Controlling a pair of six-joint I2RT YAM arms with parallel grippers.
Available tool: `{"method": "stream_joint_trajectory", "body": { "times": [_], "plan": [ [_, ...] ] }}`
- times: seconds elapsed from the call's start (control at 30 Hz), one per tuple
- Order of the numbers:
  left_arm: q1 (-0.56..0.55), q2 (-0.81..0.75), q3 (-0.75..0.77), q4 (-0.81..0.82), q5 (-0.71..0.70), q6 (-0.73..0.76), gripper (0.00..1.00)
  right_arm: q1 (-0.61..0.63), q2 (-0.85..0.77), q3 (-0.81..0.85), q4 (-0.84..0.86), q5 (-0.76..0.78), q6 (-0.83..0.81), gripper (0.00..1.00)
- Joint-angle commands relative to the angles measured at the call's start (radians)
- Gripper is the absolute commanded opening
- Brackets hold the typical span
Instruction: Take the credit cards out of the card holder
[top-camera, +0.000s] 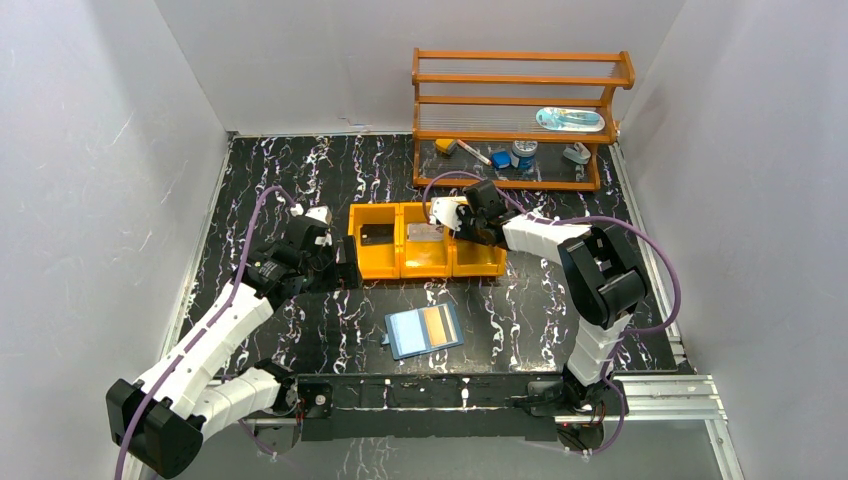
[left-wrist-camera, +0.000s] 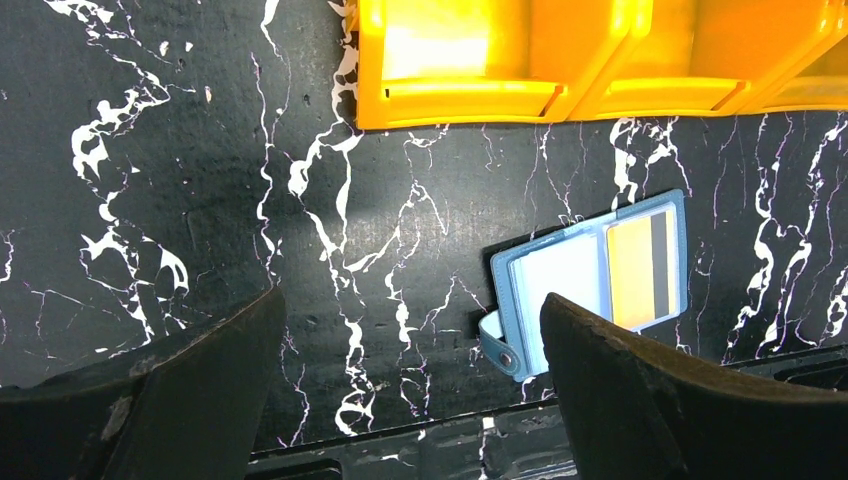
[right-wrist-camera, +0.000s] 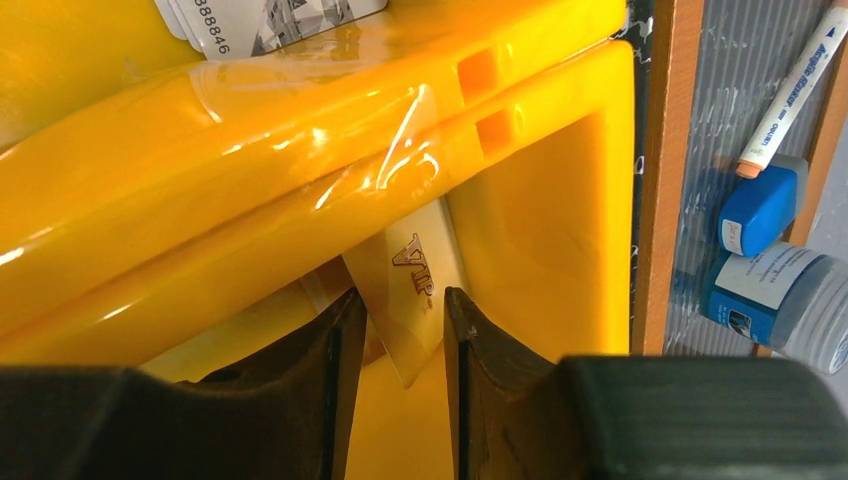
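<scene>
Your right gripper (right-wrist-camera: 400, 305) reaches into the end compartment of the orange tray (right-wrist-camera: 540, 230), a pale VIP card (right-wrist-camera: 415, 270) standing between narrowly parted fingers (whether they pinch it I cannot tell), likely to be dropped there. The card holder (top-camera: 424, 330) lies open on the tabletop (left-wrist-camera: 200, 200), an orange card (top-camera: 438, 322) still slotted. Your left gripper (left-wrist-camera: 410, 400) hovers beside it, fingers wide and empty, probably to steady it.

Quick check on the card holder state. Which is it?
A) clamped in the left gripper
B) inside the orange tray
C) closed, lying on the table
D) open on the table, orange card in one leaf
D: the card holder lies spread open on the table, with an orange card showing in one leaf.
</scene>
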Motion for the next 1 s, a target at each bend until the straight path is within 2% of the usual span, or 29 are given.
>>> {"method": "stream_joint_trajectory", "body": {
  "times": [0.0,0.2,0.5,0.6,0.7,0.77,0.9,0.97],
  "plan": [
    [0.006,-0.006,0.002,-0.018,0.026,-0.001,0.98,0.001,-0.053,0.035,-0.005,-0.017,0.045,0.43],
    [0.006,0.000,0.002,-0.017,0.040,-0.004,0.98,-0.002,-0.067,0.035,0.006,-0.038,0.078,0.50],
    [0.005,0.009,0.005,-0.014,0.064,-0.009,0.98,-0.005,-0.155,0.034,0.024,-0.058,0.136,0.52],
    [0.006,0.018,0.010,-0.012,0.075,-0.011,0.98,-0.006,-0.198,0.049,0.019,-0.046,0.204,0.52],
    [0.006,0.029,0.018,-0.005,0.101,-0.014,0.98,-0.005,-0.271,0.064,0.025,-0.029,0.378,0.53],
    [0.006,0.037,0.022,0.001,0.125,-0.019,0.98,-0.005,-0.338,0.062,0.002,-0.057,0.568,0.54],
    [0.006,0.050,0.020,0.029,0.209,-0.025,0.97,-0.006,-0.508,-0.059,0.032,-0.207,0.992,0.68],
    [0.006,0.058,0.019,0.050,0.292,-0.027,0.95,-0.006,-0.562,-0.131,0.033,-0.273,1.192,0.70]
  ]
}}
